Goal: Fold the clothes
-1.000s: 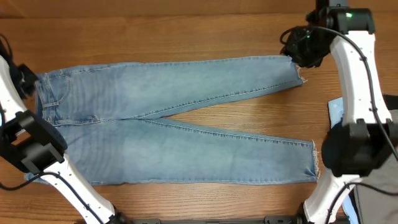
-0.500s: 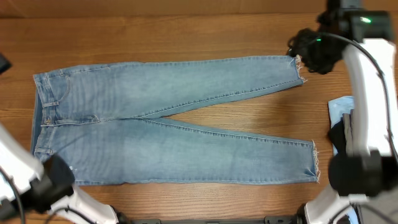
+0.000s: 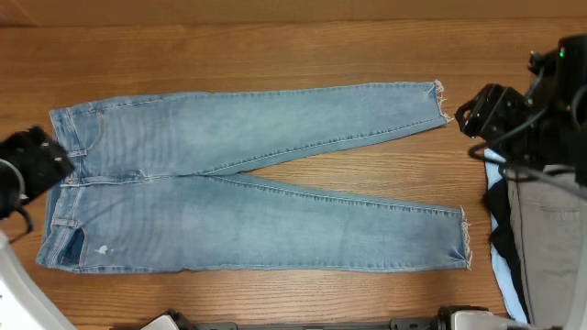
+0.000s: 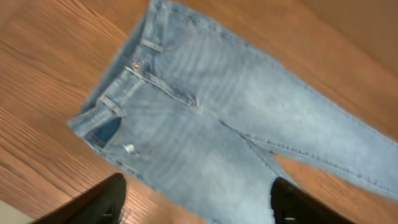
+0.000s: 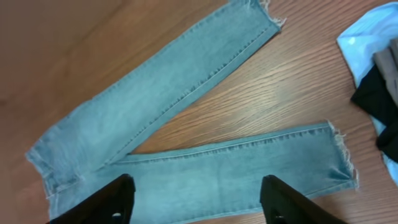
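Jeans [image 3: 248, 174] of pale washed denim lie flat on the wood-grain table [image 3: 275, 55], legs forked, hems frayed. We see the left gripper [image 4: 196, 205] and right gripper [image 5: 199, 202] spread wide, empty.

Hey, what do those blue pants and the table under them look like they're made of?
The jeans look like light-blue washed denim, matte: faded patches, stitched seams and a frayed hem with loose white threads. The table looks like wood or a wood-look laminate, smooth with a slight sheen; the grain lines show, but which one is unclear.
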`<action>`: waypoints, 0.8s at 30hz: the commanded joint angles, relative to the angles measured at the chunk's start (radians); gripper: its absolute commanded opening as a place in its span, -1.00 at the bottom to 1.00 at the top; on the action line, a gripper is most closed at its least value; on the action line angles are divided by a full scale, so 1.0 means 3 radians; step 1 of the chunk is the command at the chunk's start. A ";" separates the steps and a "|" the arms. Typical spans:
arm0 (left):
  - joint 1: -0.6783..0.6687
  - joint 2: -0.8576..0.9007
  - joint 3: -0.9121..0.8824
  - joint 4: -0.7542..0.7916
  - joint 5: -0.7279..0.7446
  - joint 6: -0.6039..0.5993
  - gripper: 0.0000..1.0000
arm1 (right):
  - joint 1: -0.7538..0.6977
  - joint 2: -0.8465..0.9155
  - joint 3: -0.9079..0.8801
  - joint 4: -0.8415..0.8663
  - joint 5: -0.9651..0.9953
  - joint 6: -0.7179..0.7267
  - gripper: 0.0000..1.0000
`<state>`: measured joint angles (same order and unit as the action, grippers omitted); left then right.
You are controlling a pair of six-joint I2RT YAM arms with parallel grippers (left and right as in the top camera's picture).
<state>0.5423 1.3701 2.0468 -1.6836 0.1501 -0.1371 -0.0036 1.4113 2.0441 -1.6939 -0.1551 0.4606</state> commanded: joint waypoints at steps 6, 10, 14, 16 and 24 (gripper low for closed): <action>-0.0249 -0.0145 -0.1164 0.0075 -0.0408 -0.0256 0.78 | 0.0027 -0.0211 -0.0927 0.0064 0.0290 0.0341 0.64; -0.0061 -0.0031 -0.2000 0.0504 -0.0476 -0.0385 0.90 | 0.0024 -0.0093 -0.1794 0.0401 0.0228 0.0403 0.65; 0.0375 0.0177 -0.2605 0.0890 -0.0470 -0.0539 0.96 | -0.0139 -0.0038 -0.2310 0.0650 0.0020 0.0401 0.79; 0.0632 0.0295 -0.2852 0.1068 -0.0320 -0.0542 0.96 | -0.0317 -0.0027 -0.2509 0.0732 0.0011 0.0399 0.83; 0.1428 0.0594 -0.3471 0.1558 -0.0048 -0.0534 0.86 | -0.1174 -0.0027 -0.2937 0.0884 -0.0111 0.0295 0.89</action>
<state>0.9035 1.5330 1.0554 -1.2526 0.0906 -0.2806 -0.2825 1.4231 1.1889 -1.4395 -0.1719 0.5667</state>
